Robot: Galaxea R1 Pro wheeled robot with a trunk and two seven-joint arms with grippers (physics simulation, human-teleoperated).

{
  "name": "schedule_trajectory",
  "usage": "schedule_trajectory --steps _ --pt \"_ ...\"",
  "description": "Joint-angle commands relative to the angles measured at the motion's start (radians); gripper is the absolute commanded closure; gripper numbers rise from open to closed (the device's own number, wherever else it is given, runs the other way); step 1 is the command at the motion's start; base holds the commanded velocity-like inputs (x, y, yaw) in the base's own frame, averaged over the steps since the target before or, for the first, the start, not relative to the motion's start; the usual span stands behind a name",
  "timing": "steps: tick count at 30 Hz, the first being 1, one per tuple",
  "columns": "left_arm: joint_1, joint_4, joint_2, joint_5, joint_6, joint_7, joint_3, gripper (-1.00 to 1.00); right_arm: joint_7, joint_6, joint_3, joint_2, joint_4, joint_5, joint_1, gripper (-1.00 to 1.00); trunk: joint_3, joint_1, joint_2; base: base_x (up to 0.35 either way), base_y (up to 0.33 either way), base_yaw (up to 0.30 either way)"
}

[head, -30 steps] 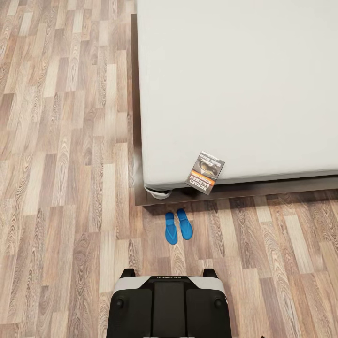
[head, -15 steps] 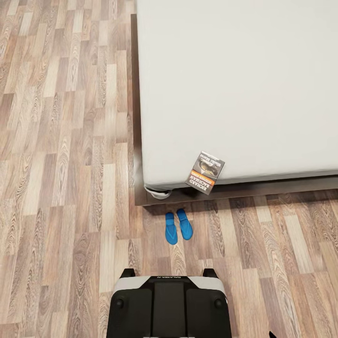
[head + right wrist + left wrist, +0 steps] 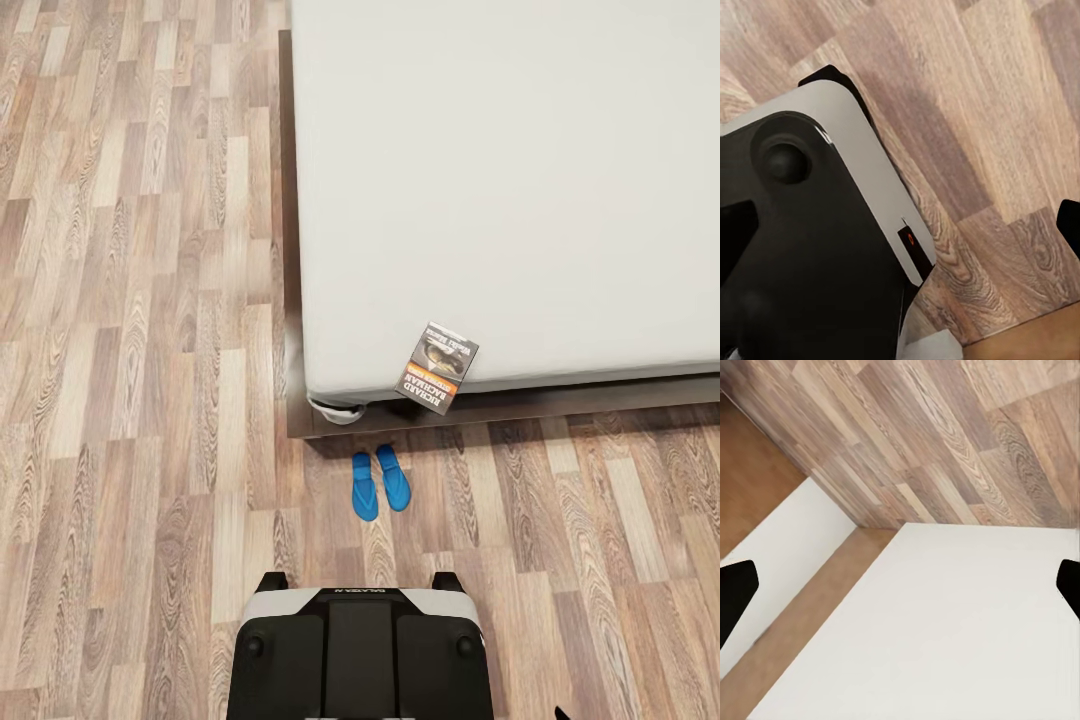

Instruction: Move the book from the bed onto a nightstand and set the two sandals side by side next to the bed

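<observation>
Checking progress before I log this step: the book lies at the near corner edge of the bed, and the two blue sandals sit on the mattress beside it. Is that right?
Not quite. The book does lie at the near corner edge of the bed, but the two blue sandals sit on the wood floor just in front of the bed frame, not on the mattress. The head view shows this.

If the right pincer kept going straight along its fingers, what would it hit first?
Probably the wood-plank floor: the right pincer points down at it, open and empty. The robot's base lies close beside that line, and depth is unclear, so a graze there is possible.
</observation>
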Motion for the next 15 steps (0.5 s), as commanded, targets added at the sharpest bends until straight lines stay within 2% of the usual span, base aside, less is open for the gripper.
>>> schedule_trajectory --steps 1,7,11,15 --pt "0.0 -0.001 -0.006 0.009 -0.001 0.002 -0.008 -1.0 0.01 0.001 -0.004 0.002 0.001 -0.008 -0.001 -1.0 0.0 0.0 -0.001 0.0 0.0 0.0" --pt "0.012 0.0 -0.038 0.009 -0.001 0.0 -0.007 -1.0 0.016 0.0 0.0 0.007 -0.031 -0.008 -0.02 -1.0 0.0 0.0 -0.001 0.0 0.0 0.0" --pt "0.022 -0.001 -0.051 0.01 -0.001 -0.001 -0.007 -1.0 0.045 0.0 0.006 0.008 -0.059 -0.007 -0.032 -1.0 0.0 0.0 -0.001 0.0 0.0 0.0" --pt "0.029 -0.001 -0.059 0.01 0.0 -0.003 -0.007 -1.0 0.12 0.0 0.012 0.003 -0.088 -0.006 -0.043 -1.0 0.0 0.0 -0.001 0.0 0.0 0.0"
